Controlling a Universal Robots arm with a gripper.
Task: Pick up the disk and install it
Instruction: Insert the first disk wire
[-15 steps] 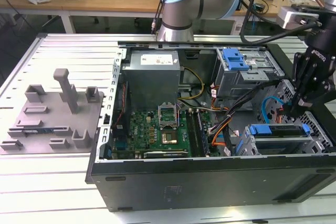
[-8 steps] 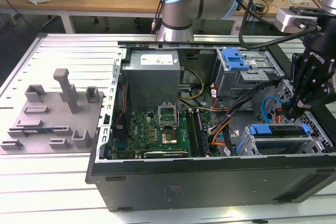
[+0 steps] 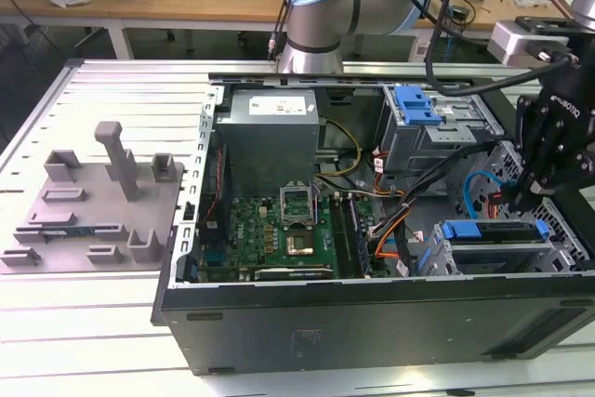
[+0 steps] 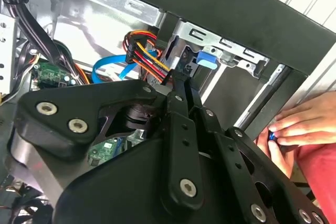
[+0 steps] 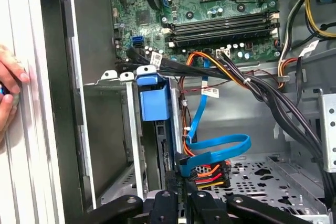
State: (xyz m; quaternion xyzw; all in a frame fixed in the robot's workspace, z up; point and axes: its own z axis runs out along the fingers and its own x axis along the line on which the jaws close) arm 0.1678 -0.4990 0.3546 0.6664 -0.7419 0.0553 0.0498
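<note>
The disk (image 3: pixel 493 231) sits in the lower drive cage at the case's front corner, on the exterior view's right, with its blue rail frame on top. In the first wrist view its blue rail end (image 5: pixel 155 98) stands between the cage's metal walls. My gripper (image 3: pixel 513 200) hangs just above and behind the cage. In both wrist views its fingers (image 4: pixel 181 85) are pressed together, and the gripper (image 5: pixel 178 184) tip rests at the plugs of a flat blue data cable (image 5: pixel 215 148) and an orange-red-yellow power cable (image 5: pixel 207 172). Whether the fingers pinch a plug I cannot tell.
The open computer case (image 3: pixel 372 309) lies on a slatted table, motherboard (image 3: pixel 279 225) in its middle. A second cage with a blue tab (image 3: pixel 416 104) sits further back. A grey fixture plate (image 3: pixel 93 202) lies on the exterior view's left. A person's hands hold a small blue thing beyond the case's outer edge.
</note>
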